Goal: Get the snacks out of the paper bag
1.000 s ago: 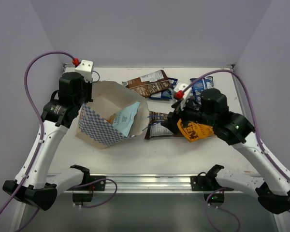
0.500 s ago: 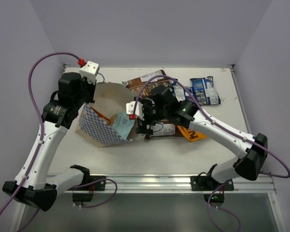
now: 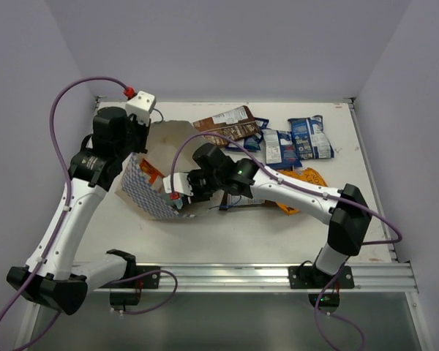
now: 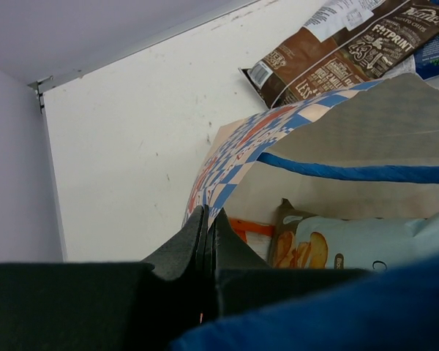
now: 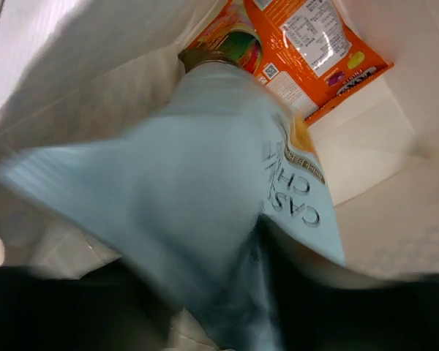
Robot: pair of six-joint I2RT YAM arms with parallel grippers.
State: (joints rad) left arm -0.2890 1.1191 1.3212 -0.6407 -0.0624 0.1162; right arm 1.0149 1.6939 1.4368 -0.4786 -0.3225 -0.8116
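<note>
- The paper bag [image 3: 148, 196] lies on its side on the left half of the tabletop [image 3: 227, 234], its mouth facing right towards the packets already outside.
- The left fingers [image 4: 207, 234] are pressed together at the bag's checkered rim. We read this as a pinch on the paper that holds the mouth up.
- The right fingers [image 5: 256, 322] are deep inside the mouth. The right wrist view is blurred, but they are closing on the light-blue packet.
- The light-blue packet [image 5: 205, 212] fills that view just ahead of the right fingers. The orange packet [image 5: 307, 44] lies beyond it against the bag's bottom. Both are inside the bag.
- Outside the bag, the brown packet [image 3: 223, 124] and the dark-blue packets [image 3: 307, 139] lie along the far edge. The orange-yellow packet [image 3: 301, 191] lies partly under the right forearm.
- Risk 1: a shallow hold on slick, crinkly film could let the light-blue packet slide out of the fingers partway, leaving it in the mouth.
- Risk 2: pulling against one thin paper rim could tear it or strip it from the left pinch, and the bag would then drag along with the packet.
- Risk 3: the blue cord handle [image 4: 351, 172] hangs across the opening and could snag the packet or a finger on the way out.
- Risk 4: the right forearm passes low over the loose packets, so a wide swing outwards could sweep them towards the tabletop's edge.
- Risk 5: the orange packet sits deepest, and a collapsed bag wall would hide it from the wrist camera.
</note>
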